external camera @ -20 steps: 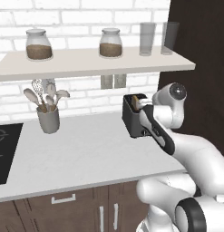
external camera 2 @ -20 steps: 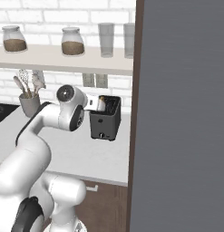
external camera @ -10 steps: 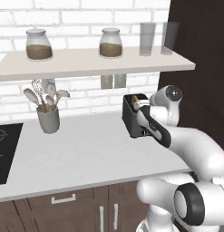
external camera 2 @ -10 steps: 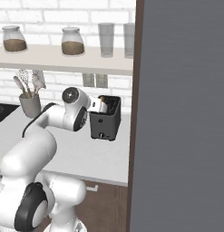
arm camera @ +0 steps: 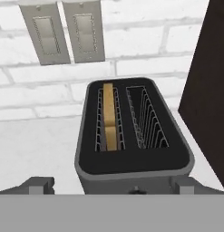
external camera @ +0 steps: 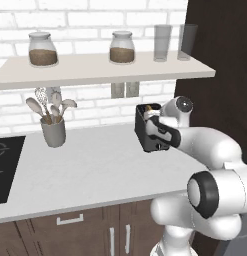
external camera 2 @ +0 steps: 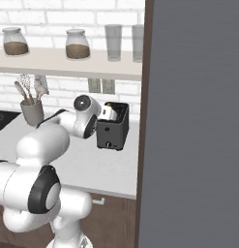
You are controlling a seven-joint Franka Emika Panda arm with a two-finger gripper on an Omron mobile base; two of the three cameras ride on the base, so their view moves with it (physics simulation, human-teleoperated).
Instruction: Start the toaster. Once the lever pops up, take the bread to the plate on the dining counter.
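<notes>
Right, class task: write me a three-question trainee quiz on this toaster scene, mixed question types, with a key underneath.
1. True or false: the bread sits in the toaster's left slot in the hand view.
2. The claw is: A open, B shut on the bread, C shut on a jar.
3. Fill in: the utensil holder stands on the ____.

Key: 1 true; 2 A; 3 worktop.

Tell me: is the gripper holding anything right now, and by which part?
Nothing is held. The gripper is open, its fingertips spread wide on either side of the toaster; the bread sits in its slot.
</notes>
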